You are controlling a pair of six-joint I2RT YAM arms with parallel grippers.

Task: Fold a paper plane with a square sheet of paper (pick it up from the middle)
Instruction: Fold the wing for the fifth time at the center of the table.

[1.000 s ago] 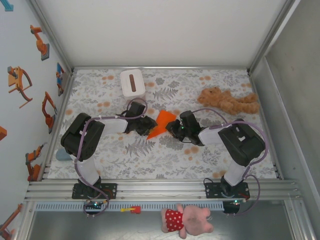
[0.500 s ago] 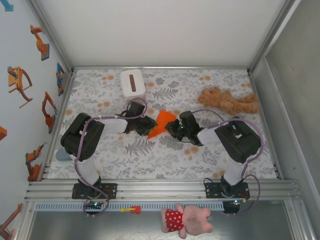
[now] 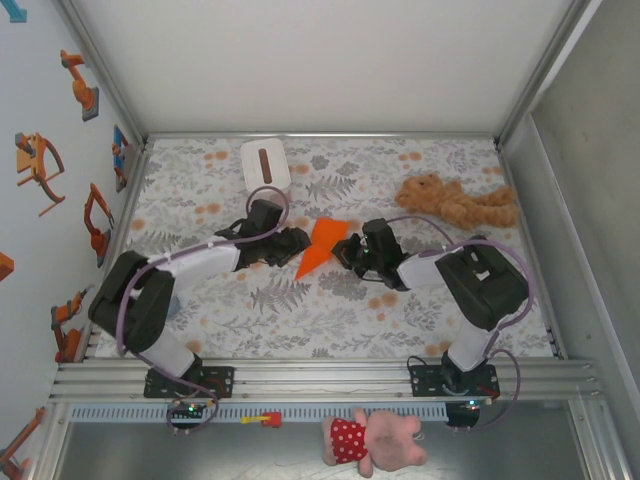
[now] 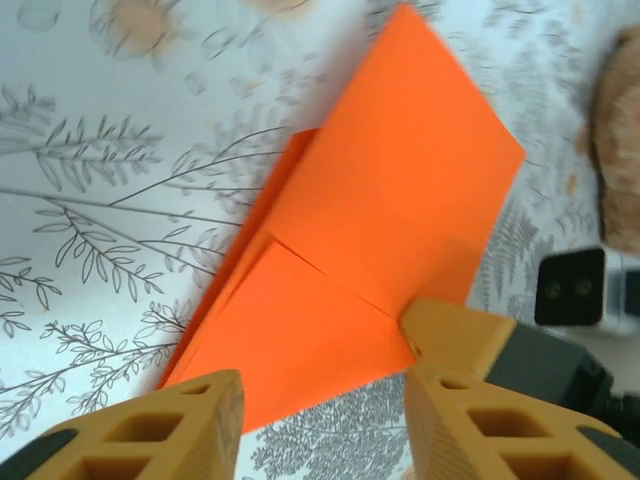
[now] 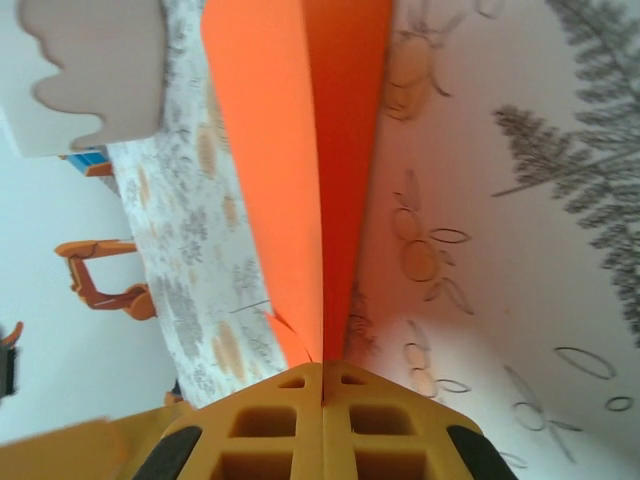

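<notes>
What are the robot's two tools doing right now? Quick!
Left tool: open, gripping nothing.
Right tool: closed, pinching the folded orange paper.

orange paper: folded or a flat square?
Folded. The orange paper is a pointed wedge with overlapping layers and visible creases, and the right claw is shut on its doubled edge.

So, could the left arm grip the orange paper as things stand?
Probably yes: the left gripper is open right at the orange paper, nothing between; the right gripper pinches the far edge.
</notes>
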